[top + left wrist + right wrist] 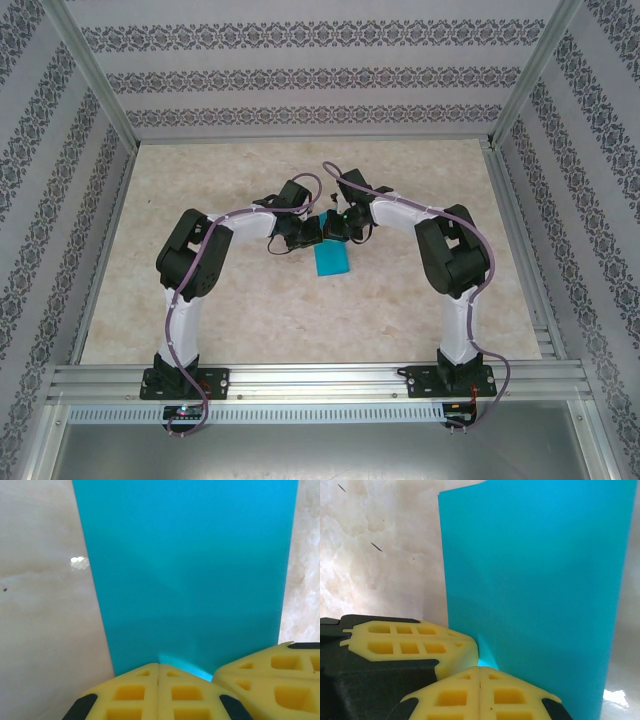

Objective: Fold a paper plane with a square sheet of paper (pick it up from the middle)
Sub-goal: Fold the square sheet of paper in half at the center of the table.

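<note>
The turquoise square sheet of paper (331, 261) lies near the middle of the table as a narrow blue rectangle, apparently folded. Both grippers meet near its middle. My left gripper (316, 236) is shut, its yellow fingertips pressed together near the paper's middle. My right gripper (335, 232) is shut on the same part, right beside it (479, 669). A small pale ridge of paper (182, 662) rises between the two pairs of fingertips. The sheet (190, 570) stretches away flat over the table, as the right wrist view also shows it (535, 590).
The beige marbled tabletop (200, 300) lies open on all sides of the paper. Patterned walls and aluminium frame posts (90, 90) enclose it. The right gripper's fingers (270, 675) crowd the left wrist view; the left gripper's fingers (405, 645) crowd the right wrist view.
</note>
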